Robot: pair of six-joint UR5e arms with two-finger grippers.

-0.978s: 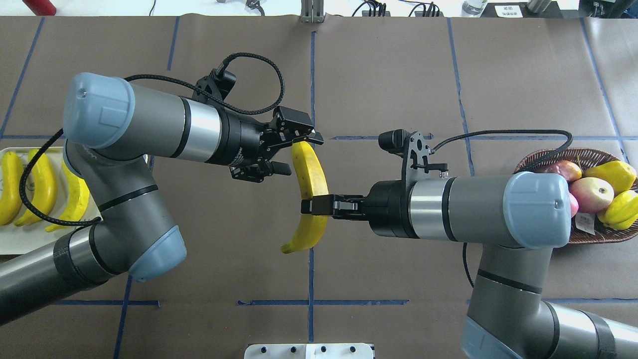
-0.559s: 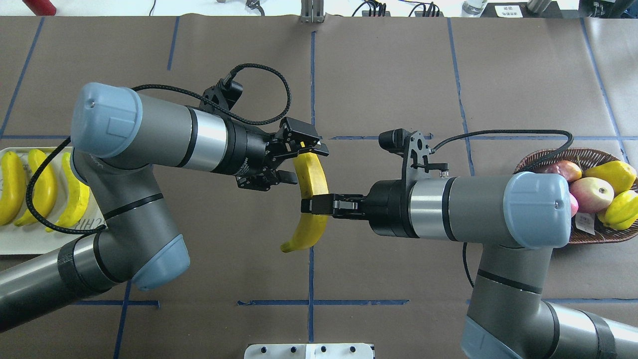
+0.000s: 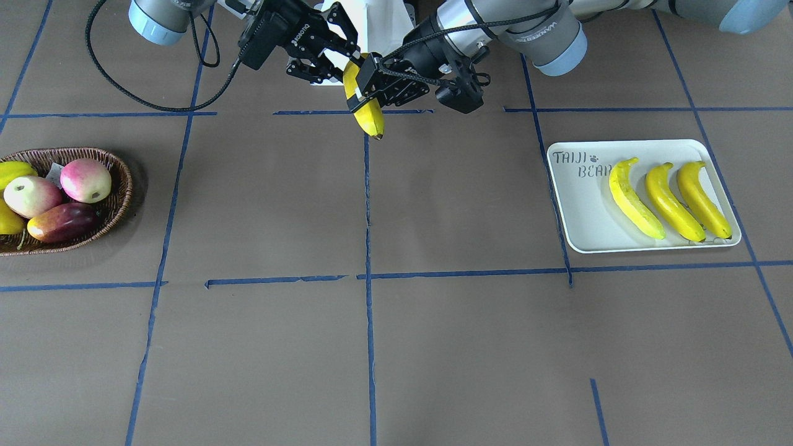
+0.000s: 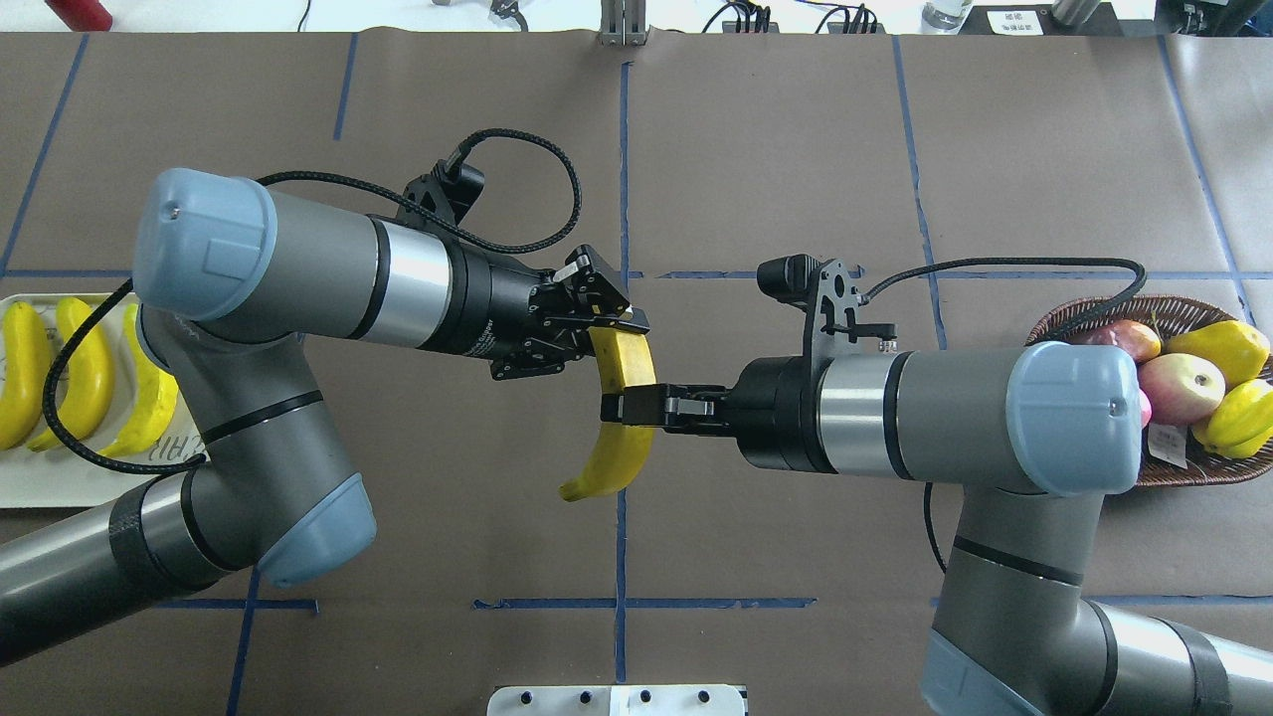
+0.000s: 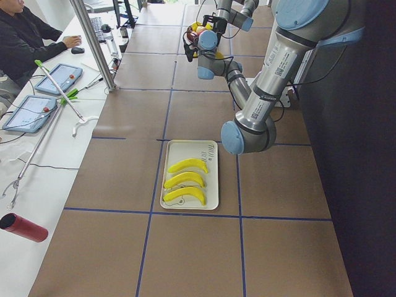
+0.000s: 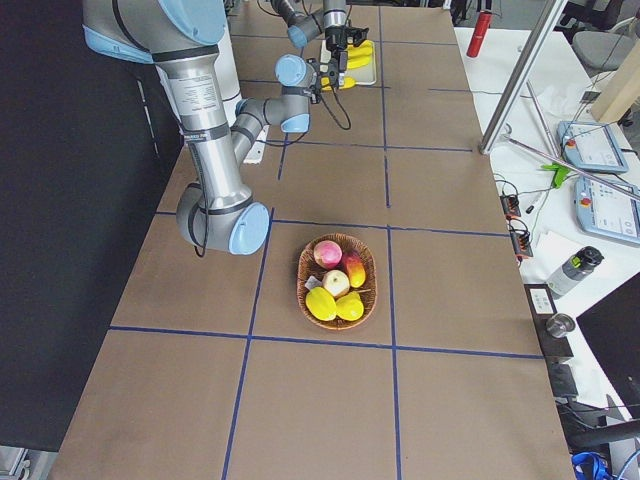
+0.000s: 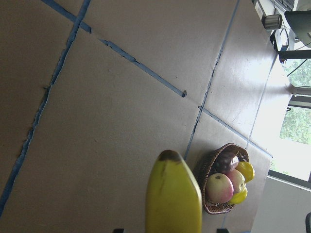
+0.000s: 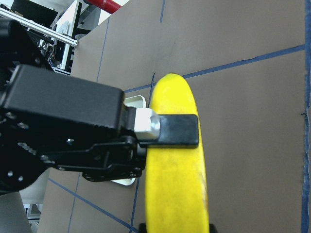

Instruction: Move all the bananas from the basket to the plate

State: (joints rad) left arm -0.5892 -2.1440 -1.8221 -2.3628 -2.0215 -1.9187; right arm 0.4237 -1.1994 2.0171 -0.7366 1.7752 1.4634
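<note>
One banana (image 4: pixel 625 398) hangs in the air over the table's middle, held by both grippers. My right gripper (image 4: pixel 629 409) is shut on its middle. My left gripper (image 4: pixel 609 326) is shut on its far end; one of its pads (image 8: pixel 177 131) presses on the skin in the right wrist view. The banana (image 3: pixel 367 106) also shows in the front view and in the left wrist view (image 7: pixel 172 199). Three more bananas (image 3: pixel 669 201) lie side by side on the white plate (image 3: pixel 579 217). The wicker basket (image 3: pixel 126 186) holds no banana that I can see.
The basket (image 4: pixel 1183 475) sits under my right arm's elbow with pink-red apples (image 3: pixel 87 179) and yellow-green fruits (image 4: pixel 1218 348). The plate (image 4: pixel 60 484) lies partly under my left arm. Blue tape lines cross the brown table cover. A person sits beyond the table's far edge.
My left gripper has moved in onto the banana's far end and closed from open. My right gripper and the banana have stayed in place.
</note>
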